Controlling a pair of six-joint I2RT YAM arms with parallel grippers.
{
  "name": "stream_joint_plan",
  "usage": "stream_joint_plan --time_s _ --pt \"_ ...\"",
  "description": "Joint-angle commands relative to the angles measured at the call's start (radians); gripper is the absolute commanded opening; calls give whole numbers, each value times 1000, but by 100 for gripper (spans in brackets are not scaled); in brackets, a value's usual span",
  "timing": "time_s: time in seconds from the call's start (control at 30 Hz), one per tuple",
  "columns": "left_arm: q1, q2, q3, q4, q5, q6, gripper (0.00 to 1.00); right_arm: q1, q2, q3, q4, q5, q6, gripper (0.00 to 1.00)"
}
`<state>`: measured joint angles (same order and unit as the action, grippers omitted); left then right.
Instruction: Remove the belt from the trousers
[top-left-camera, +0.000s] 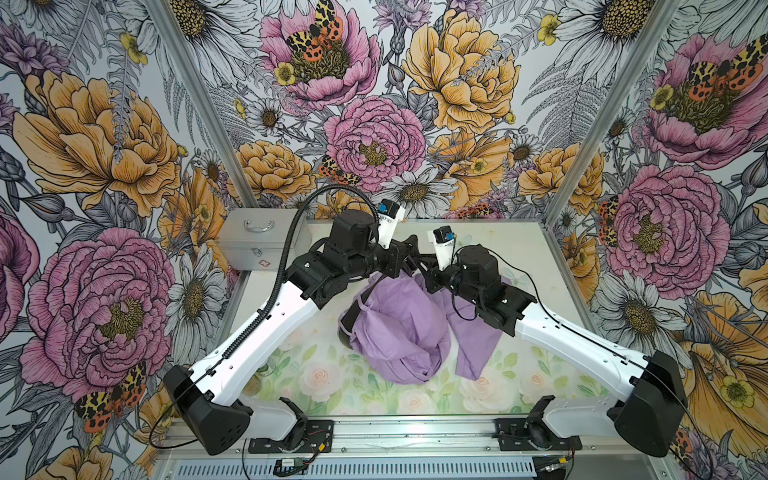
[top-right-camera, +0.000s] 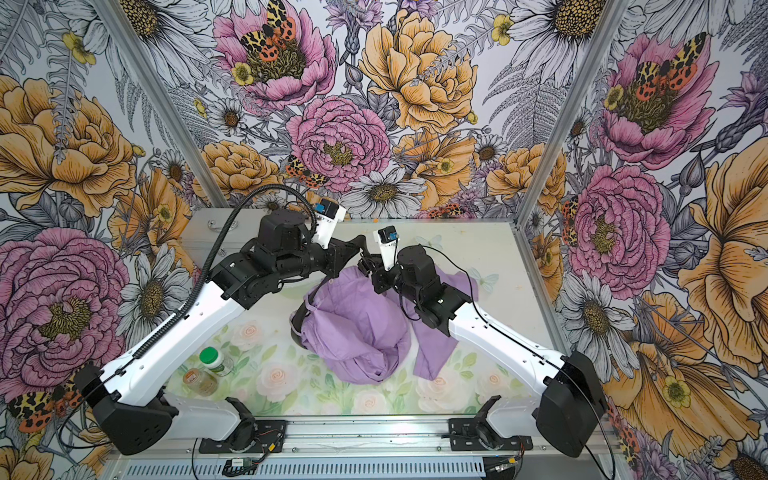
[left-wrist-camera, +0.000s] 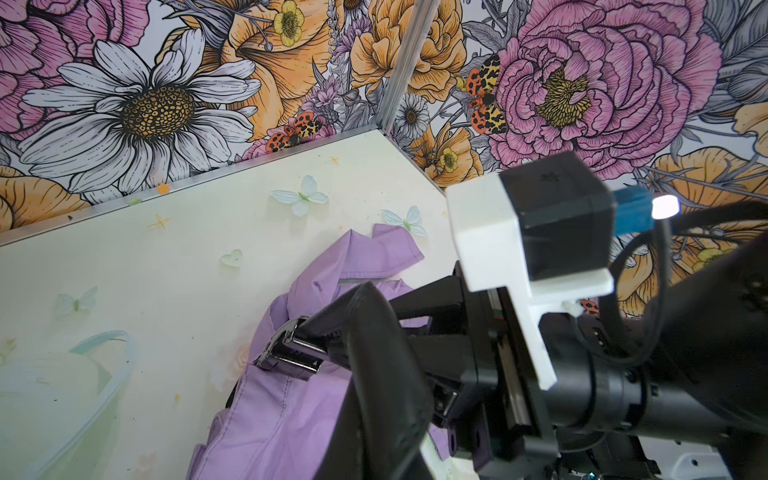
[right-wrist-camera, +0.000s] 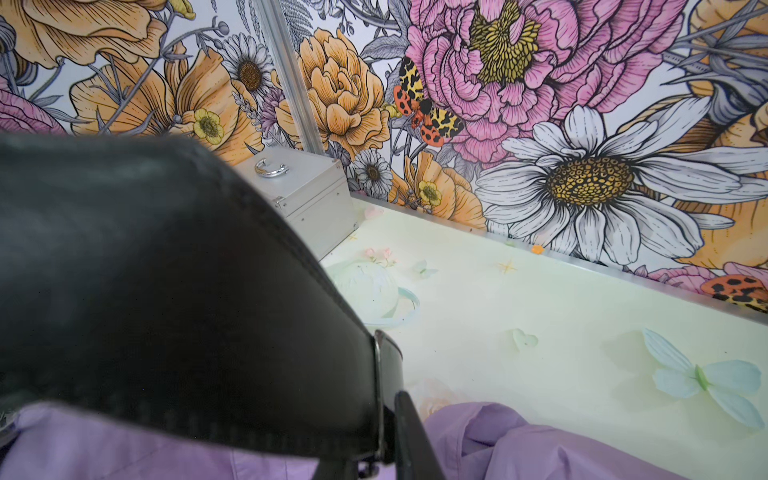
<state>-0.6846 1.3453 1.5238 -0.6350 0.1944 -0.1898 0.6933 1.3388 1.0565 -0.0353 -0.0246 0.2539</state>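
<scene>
The lilac trousers (top-left-camera: 399, 328) (top-right-camera: 357, 328) lie bunched in the middle of the table. A stretch of the black belt (top-left-camera: 345, 328) (top-right-camera: 296, 324) curves along the bundle's left edge. Both grippers meet above the far end of the bundle. My left gripper (top-left-camera: 409, 245) is shut on the belt's strap (left-wrist-camera: 382, 395), which fills the near part of the left wrist view and hides its jaws. My right gripper (top-left-camera: 417, 266) has its fingers (left-wrist-camera: 415, 307) closed on the metal buckle (left-wrist-camera: 291, 353) (right-wrist-camera: 384, 374). Lilac cloth (right-wrist-camera: 540, 444) lies under the strap (right-wrist-camera: 166, 270).
A grey metal case (top-left-camera: 257, 245) stands at the table's back left corner. Two small jars (top-right-camera: 216, 360) (top-right-camera: 200, 380) sit near the front left, under the left arm. A pale round shape is printed on the table near the case. Flowered walls close in three sides.
</scene>
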Motion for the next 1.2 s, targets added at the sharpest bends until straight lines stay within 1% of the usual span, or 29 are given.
stream_joint_plan --time_s 0.0,0.07,0.17,0.33,0.43,0.47,0.53,0.6,0.67,0.73,0.8,0.9,1.17 --pt "-8 -189 77 311 174 -51 0 -50 99 -92 -267 107 18 15" --pt "-3 -195 79 315 175 -50 0 -53 100 -104 -258 106 21 12" --pt "14 -203 72 317 183 -54 0 -57 90 -123 -241 102 22 0" --pt "78 -205 47 322 227 -88 0 -65 64 -141 -230 93 21 0" --pt "82 -211 36 345 242 -91 0 -71 53 -148 -229 100 20 0" --pt "77 -211 35 353 251 -88 0 -75 53 -150 -230 100 19 3" --pt "63 -217 30 377 262 -77 0 -78 54 -153 -230 105 22 16" --pt "56 -225 20 407 270 -80 0 -80 56 -156 -231 109 24 18" --pt "57 -226 12 427 272 -89 0 -79 56 -153 -230 109 25 16" --pt "59 -222 10 427 273 -92 0 -80 53 -150 -231 107 22 8" --pt "63 -221 5 431 272 -96 0 -81 49 -150 -230 109 19 3" --pt "67 -224 3 442 281 -101 0 -84 46 -154 -231 95 15 0" --pt "84 -233 1 469 295 -122 0 -84 51 -158 -230 87 11 1"
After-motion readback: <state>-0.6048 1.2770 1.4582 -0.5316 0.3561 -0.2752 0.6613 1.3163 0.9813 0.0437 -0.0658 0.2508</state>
